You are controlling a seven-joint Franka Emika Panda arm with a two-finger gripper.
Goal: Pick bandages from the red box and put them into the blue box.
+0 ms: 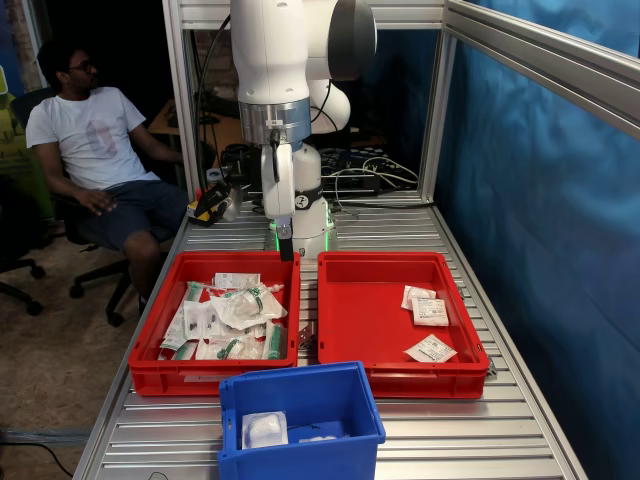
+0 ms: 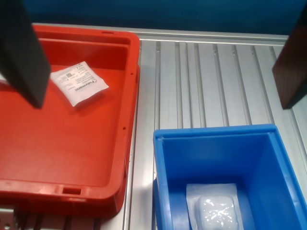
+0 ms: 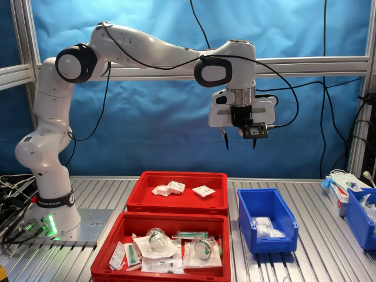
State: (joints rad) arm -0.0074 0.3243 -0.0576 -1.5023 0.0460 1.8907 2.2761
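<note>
The red box [image 1: 395,375] [image 3: 176,204] holds three white bandages [image 1: 430,311] [image 3: 168,188]; the wrist view [image 2: 72,143] shows one bandage [image 2: 79,83] on its floor. The blue box [image 1: 300,388] [image 3: 267,241] [image 2: 216,139] stands beside it with white packets inside [image 2: 216,211] [image 1: 264,429]. My gripper [image 3: 239,143] [image 1: 284,250] [image 2: 160,101] is open and empty. It hangs high above the strip of table between the red box and the blue box. Its dark fingers [image 2: 21,52] frame the wrist view.
A second red tray [image 1: 150,370] [image 3: 108,258] holds clear packs with green marks. A person [image 1: 95,150] sits at the first exterior view's left. Another blue bin [image 3: 359,214] and a carton [image 3: 341,191] stand at the second exterior view's right. The arm's base [image 3: 53,217] stands at the second exterior view's left.
</note>
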